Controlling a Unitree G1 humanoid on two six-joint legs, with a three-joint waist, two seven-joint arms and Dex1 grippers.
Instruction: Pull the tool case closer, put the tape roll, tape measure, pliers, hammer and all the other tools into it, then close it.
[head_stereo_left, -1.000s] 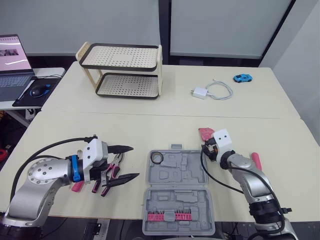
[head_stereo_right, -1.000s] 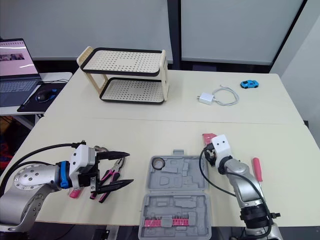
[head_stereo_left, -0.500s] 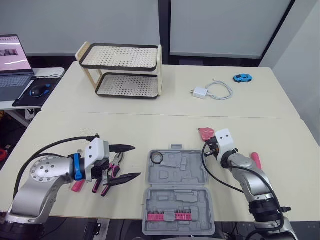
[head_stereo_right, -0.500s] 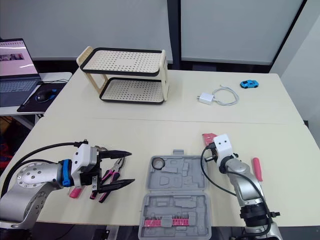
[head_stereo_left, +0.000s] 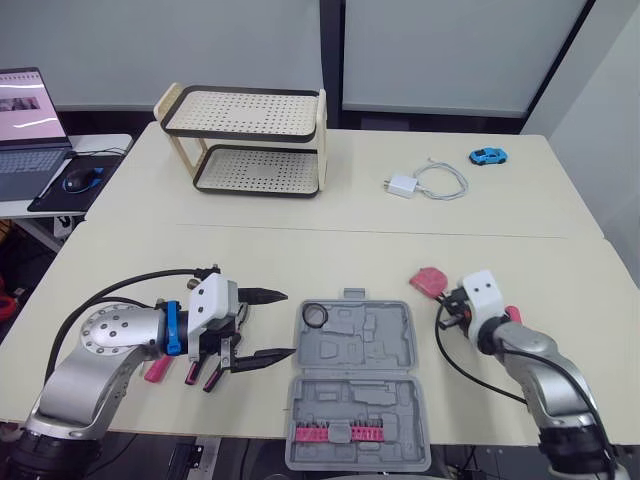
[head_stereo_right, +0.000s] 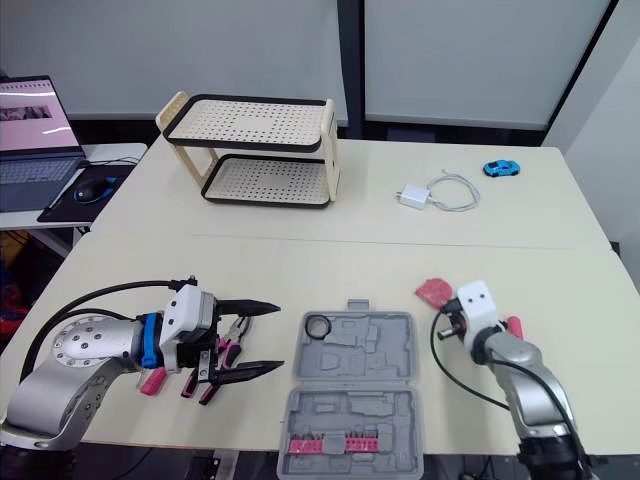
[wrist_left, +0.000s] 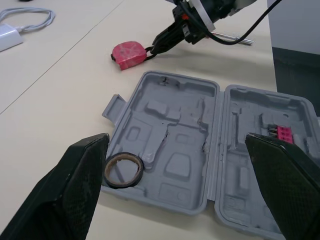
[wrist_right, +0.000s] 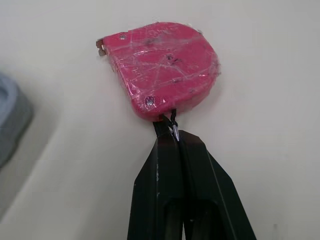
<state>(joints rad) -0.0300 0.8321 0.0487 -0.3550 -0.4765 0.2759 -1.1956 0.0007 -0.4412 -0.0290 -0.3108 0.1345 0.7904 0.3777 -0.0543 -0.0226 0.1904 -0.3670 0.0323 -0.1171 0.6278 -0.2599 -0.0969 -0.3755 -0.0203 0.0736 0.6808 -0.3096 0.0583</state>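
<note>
Locating tape measure: the tape measure (head_stereo_left: 430, 281) lies flat on the table, apart from the tool case (head_stereo_left: 385, 345), off its upper right corner.
Bearing from right gripper: it lies straight ahead of the right gripper (wrist_right: 173, 134), along the line of the fingers. The fingertips meet its near edge.
Shape: a rounded, squat body with no real long axis. The tape tab is at the corner away from the fingertips.
Nearer arm: the right, by a wide margin. The left arm is on the far side of the case.
Right gripper state: the fingers are pressed together with no gap. A small dark loop on the tape measure's edge sits at the tips, and I cannot tell whether it is pinched.
Left gripper state: the left gripper (head_stereo_left: 288, 323) is spread wide and holds nothing. It hovers over the pliers (head_stereo_left: 192, 373) and points toward the case.
Case state: open and flat near the front table edge. The tape roll (head_stereo_left: 316, 315) is already in the far half, at its left corner.
Judgement, next move: the carry runs toward the robot and slightly rightward, onto bare table beside the case. A firm hold on the body would need the jaws opened first.
</note>
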